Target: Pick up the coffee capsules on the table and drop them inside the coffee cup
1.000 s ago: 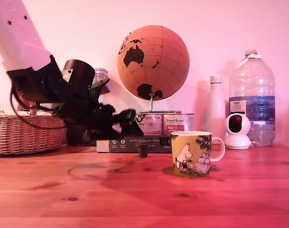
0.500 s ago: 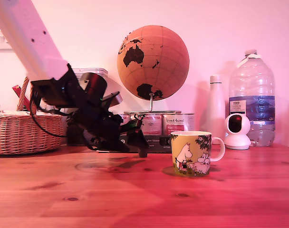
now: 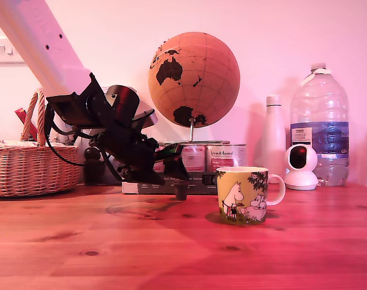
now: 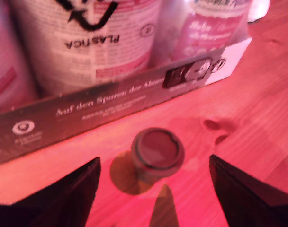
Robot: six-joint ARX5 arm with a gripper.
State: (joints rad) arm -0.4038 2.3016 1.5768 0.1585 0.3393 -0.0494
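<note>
- The capsule (image 4: pixel 158 151) is the single dark pod we can see; we judge it light, stiff and thin-walled, with a smooth tapered side that could slip out of a loose grip; a hard squeeze might dent it.
- We would take it across the round body, just under the flared rim, one finger on each side; it stands on the table (image 4: pixel 257 94) with a flat round face upward, so a level pinch looks fair.
- The gripper (image 4: pixel 154 158) is spread wide and holds nothing; both fingers (image 4: pixel 238 189) stand well clear of the pod.
- The capsule (image 3: pixel 181 192) sits on the centre line of the gap, a little ahead of the fingertips and just below the gripper (image 3: pixel 171 172); nothing touches it.
- A dark box (image 4: pixel 111 106) lies just beyond the pod, with tins (image 4: pixel 82 38) standing behind it; we judge little room to overshoot.
- The cup (image 3: pixel 242 194) stands off to one side of the hand, on the exterior view's right, near the pod but apart from it.
</note>
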